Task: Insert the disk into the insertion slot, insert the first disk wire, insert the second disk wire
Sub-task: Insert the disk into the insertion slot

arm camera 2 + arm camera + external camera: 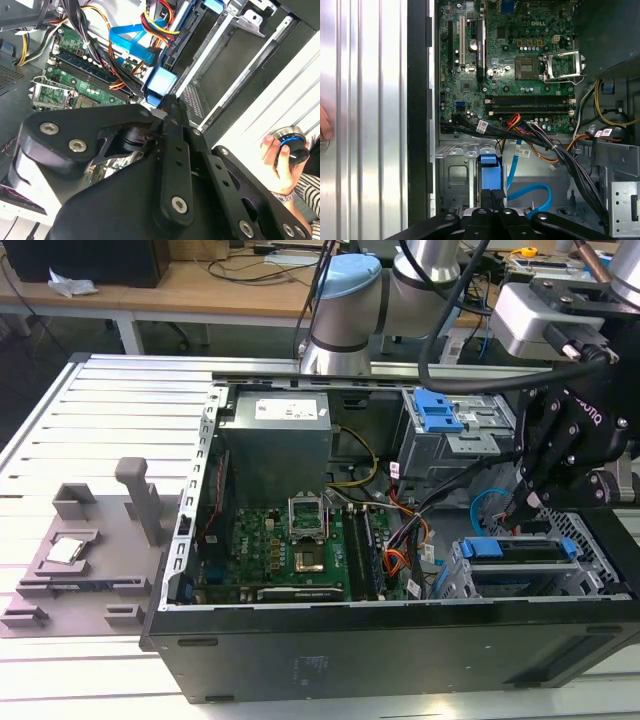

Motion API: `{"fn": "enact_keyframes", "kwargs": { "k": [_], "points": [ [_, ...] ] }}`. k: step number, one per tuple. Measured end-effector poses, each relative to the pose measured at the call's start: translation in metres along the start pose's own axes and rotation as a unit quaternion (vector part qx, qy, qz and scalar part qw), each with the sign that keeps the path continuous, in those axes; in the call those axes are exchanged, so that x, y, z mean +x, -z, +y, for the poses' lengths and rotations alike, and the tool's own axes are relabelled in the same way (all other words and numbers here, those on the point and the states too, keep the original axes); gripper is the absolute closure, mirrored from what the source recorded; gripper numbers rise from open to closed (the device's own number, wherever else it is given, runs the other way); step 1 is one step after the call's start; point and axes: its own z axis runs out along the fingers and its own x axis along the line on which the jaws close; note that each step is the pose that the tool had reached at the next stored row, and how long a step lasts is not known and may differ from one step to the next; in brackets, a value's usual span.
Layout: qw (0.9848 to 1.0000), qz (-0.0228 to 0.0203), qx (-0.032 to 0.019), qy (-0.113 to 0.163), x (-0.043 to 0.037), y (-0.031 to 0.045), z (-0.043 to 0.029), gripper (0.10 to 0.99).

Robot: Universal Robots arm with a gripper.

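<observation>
In the exterior view the disk [520, 549], framed by its bright blue carrier, lies in the insertion slot [452, 578], the low perforated cage at the case's front right corner. My gripper [522, 512] hangs just above it, black fingers pointing down. Both wrist views show the fingers pressed together, so the gripper [492, 194] [167, 100] is shut, its tips right at a blue plastic piece [488, 171] [161, 82] beside the cage wall. A flat blue cable [532, 190] loops loose next to it. A bundle of black and coloured wires [545, 145] runs beside the cage.
A taller grey cage with a blue clip [438, 412] stands behind the slot. The motherboard [290, 550] covers part of the case floor. A grey fixture [90, 550] lies on the table at the exterior view's left. A person's hand [282, 165] holds a round knob outside the case.
</observation>
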Motion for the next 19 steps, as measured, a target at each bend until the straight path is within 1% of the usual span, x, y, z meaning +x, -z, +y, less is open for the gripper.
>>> {"fn": "enact_keyframes", "kwargs": {
  "k": [7,8,11,14,17,19],
  "points": [
    [1.0000,0.0000,0.0000,0.000,0.0000,-0.0003,0.0000,0.980],
    [1.0000,-0.0002,0.0000,0.000,0.0000,-0.0005,-0.0017,0.980],
    [1.0000,0.0000,-0.0005,0.000,-0.0017,0.0002,-0.0131,0.980],
    [1.0000,0.0000,-0.0009,0.000,-0.0026,0.0004,-0.0215,0.980],
    [1.0000,-0.0001,-0.0011,0.000,-0.0028,0.0002,-0.0269,0.980],
    [1.0000,0.0000,-0.0012,0.000,-0.0027,-0.0009,-0.0272,0.980]
  ]
}}
